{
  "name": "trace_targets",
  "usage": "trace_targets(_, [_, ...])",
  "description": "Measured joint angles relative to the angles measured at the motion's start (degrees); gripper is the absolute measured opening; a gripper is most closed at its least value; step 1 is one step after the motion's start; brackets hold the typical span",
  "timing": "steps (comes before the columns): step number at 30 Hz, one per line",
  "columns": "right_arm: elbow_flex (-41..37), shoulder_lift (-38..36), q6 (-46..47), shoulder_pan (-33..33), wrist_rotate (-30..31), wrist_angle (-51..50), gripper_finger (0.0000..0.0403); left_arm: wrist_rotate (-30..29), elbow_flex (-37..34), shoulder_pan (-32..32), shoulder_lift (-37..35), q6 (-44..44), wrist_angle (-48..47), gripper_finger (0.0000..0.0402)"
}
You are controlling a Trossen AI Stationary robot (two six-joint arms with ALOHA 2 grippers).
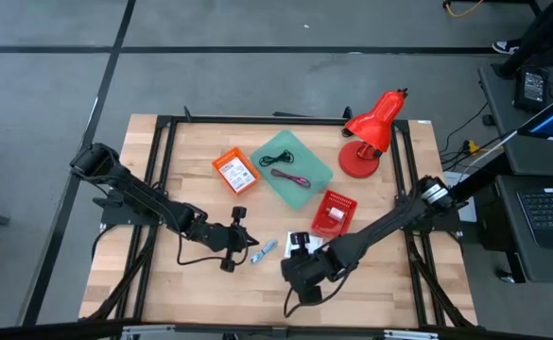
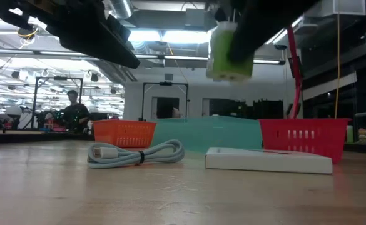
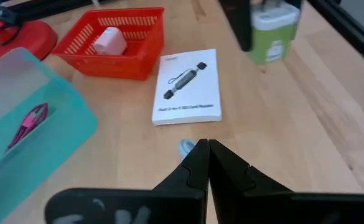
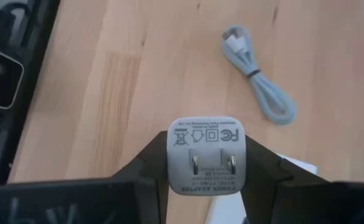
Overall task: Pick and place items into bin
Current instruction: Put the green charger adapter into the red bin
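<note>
My right gripper [image 4: 205, 163] is shut on a white-and-green power adapter [image 2: 229, 53], above the table's near middle [image 1: 300, 269]. My left gripper [image 3: 205, 148] is shut and empty, just left of a coiled pale blue cable [image 1: 265, 250] that lies flat on the wood [image 2: 136, 153]. A white printed box [image 3: 188, 87] lies flat beside the cable. A maroon cable [image 1: 290, 177] lies in the teal tray [image 1: 304, 161]. A small white item [image 3: 112, 40] sits in the red basket [image 1: 334, 213]. My right gripper pinches the power adapter between its two fingers, by two opposite side faces [image 4: 172, 155]. The pronged white face [image 4: 205, 163] points back at the wrist camera. The fingers slant down from above. The adapter is lifted clear, well above the table [image 2: 229, 53].
An orange basket [image 1: 234, 171] holding a card stands left of the teal tray. A red desk lamp [image 1: 371, 132] stands at the far right. Bare wood lies along the near edge and on the left side. Black frame rails [image 1: 163, 161] border the tabletop. People show in the room behind [image 2: 73, 109].
</note>
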Motion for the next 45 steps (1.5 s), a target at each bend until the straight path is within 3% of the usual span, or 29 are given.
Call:
trace_targets(8, [-2.51, -3.84, -0.64, -1.08, 3.84, 0.22, 0.0120, 3.43, 0.00, -0.13, 0.00, 0.60, -0.56, 0.0003])
trace_targets(12, [-12.56, -8.31, 1.41, -1.13, 5.27, 10.90, 0.0120, 6.07, 0.00, -0.13, 0.00, 1.11, -1.11, 0.0003])
trace_targets(19, [-27.65, -18.93, 1.67, -1.18, 7.65, 28.29, 0.0121, 5.52, 0.00, -0.07, 0.00, 1.64, -2.97, 0.0003])
trace_targets(30, [-47.26, -28.95, -2.62, -1.18, 10.81, 51.81, 0.0121, 5.57, 0.00, 2.35, -1.46, 12.56, -0.49, 0.0003])
trace_targets(33, [-48.27, -29.66, -2.75, -1.18, 10.81, 52.47, 0.0121, 6.49, 0.00, 5.21, -2.56, 13.14, -0.52, 0.0003])
trace_targets(38, [-48.35, -29.66, -4.63, -1.18, 10.79, 51.44, 0.0121, 15.06, 0.00, 10.83, -3.57, 13.73, -0.33, 0.0003])
trace_targets(45, [-48.35, -29.70, -1.29, -1.00, 11.99, 46.03, 0.0121, 15.08, 0.00, 14.58, -3.58, 16.43, -0.31, 0.0003])
